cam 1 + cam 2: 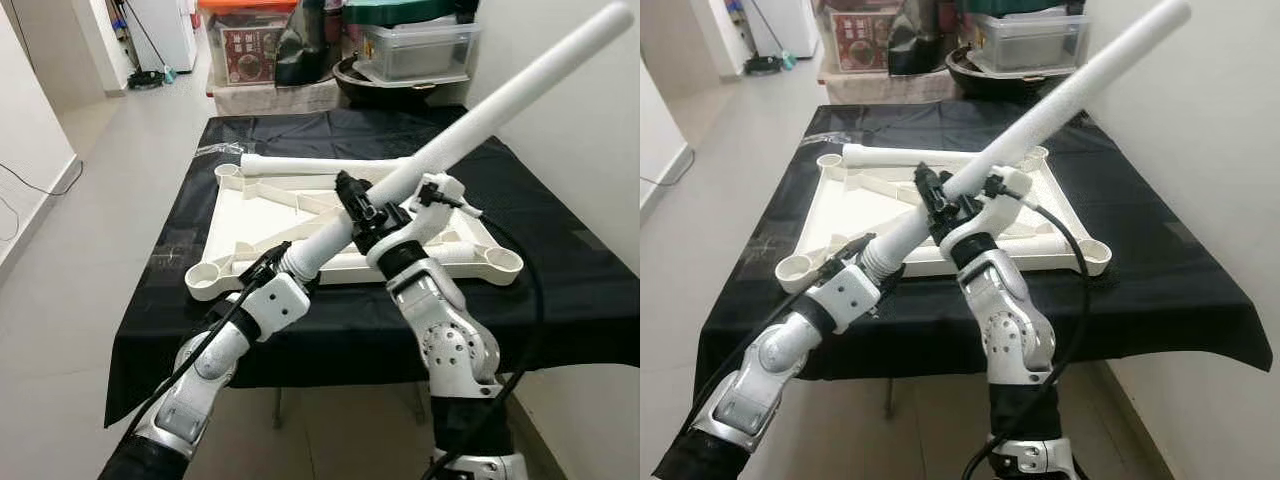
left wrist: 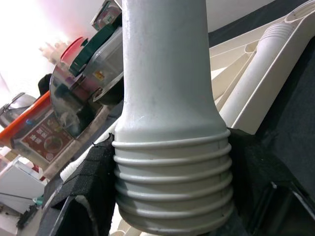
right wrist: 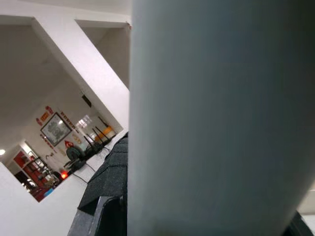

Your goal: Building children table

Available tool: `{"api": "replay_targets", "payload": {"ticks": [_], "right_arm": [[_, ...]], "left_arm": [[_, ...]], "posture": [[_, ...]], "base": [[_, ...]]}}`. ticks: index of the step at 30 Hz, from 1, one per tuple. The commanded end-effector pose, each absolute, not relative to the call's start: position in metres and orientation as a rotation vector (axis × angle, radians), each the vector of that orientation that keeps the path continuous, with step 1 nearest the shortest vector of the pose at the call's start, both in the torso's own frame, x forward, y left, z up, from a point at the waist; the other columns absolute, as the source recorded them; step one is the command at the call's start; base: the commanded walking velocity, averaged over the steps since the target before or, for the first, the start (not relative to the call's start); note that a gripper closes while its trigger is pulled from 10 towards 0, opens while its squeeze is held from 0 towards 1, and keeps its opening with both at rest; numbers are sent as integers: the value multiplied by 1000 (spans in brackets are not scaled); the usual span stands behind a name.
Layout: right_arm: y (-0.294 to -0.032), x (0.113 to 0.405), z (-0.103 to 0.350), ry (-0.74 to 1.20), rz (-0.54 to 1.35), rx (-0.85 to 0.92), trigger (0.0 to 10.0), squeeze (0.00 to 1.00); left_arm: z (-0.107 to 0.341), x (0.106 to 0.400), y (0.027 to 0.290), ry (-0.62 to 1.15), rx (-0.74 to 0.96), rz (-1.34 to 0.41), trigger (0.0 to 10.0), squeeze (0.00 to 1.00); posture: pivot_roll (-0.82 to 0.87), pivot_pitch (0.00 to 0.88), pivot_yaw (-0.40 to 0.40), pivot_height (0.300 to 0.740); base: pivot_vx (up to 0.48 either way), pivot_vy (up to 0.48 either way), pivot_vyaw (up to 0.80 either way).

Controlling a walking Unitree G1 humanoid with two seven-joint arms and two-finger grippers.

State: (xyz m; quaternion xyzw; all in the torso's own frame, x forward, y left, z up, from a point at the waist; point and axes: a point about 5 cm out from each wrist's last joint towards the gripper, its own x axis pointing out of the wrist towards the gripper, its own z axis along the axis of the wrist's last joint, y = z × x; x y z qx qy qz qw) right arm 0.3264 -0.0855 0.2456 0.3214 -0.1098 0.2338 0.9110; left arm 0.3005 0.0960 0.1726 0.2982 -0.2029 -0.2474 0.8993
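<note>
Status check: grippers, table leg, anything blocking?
Left gripper shut on white plastic table leg at threaded end; right gripper shut mid-shaft. Leg raised diagonally above upturned cream tabletop. Second leg lying across tabletop.

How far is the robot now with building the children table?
Early stage. Done: the white tabletop lies upside down on the black cloth, with one spare leg on its far edge. In hand: the left gripper holds the threaded end of a leg; the right gripper grips its shaft. Left: the visible corner sockets stand empty.
</note>
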Motion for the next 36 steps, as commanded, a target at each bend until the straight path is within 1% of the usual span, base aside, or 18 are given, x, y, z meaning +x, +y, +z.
{"api": "replay_targets", "payload": {"ticks": [1,6,9,10,12,18,23,24,29,32,33,34,35,36], "right_arm": [[-72,327,252,-233,487,690,0,0],[-75,329,253,-240,478,687,0,0],[-76,328,253,-244,474,681,0,0],[-76,328,253,-245,474,680,0,0],[-77,328,254,-248,468,682,0,0],[-78,328,255,-264,461,688,0,0],[-81,330,261,-286,458,688,0,0],[-83,330,262,-294,454,688,0,0],[-89,333,268,-321,439,681,0,0],[-100,336,270,-340,407,649,0,0],[-100,336,270,-340,407,649,0,0],[-106,338,269,-342,381,627,1922,0],[-111,339,268,-342,362,605,4902,0],[-111,339,268,-342,362,605,4902,0]], "left_arm": [[171,297,91,-431,645,-556,10000,0],[165,297,94,-390,634,-565,10000,0],[162,298,100,-365,613,-538,10000,0],[162,298,101,-361,611,-532,10000,1000],[162,300,104,-343,556,-516,10000,1000],[160,302,108,-320,559,-525,10000,1000],[156,303,115,-302,595,-515,10000,1000],[155,303,118,-292,597,-507,10000,0],[149,302,127,-254,582,-475,10000,0],[140,296,133,-217,557,-457,10000,0],[140,296,133,-217,557,-457,10000,0],[136,292,134,-199,534,-446,10000,0],[133,289,134,-184,514,-439,10000,0],[133,289,134,-184,514,-439,10000,0]], "posture": [[20,32,-6,740],[-4,28,-15,740],[-20,30,3,740],[-20,30,3,740],[-19,27,9,740],[-15,21,20,740],[-11,12,23,740],[-10,9,23,740],[-11,0,23,740],[-7,0,19,740],[-7,0,19,740],[-4,0,18,740],[1,0,19,740],[1,0,19,740]], "base": [[0,0,0],[0,0,0],[0,0,0],[0,0,0],[0,0,0],[0,0,0],[0,0,0],[0,0,0],[0,0,0],[0,0,0],[0,0,0],[0,0,0],[0,0,0],[0,0,0]]}}
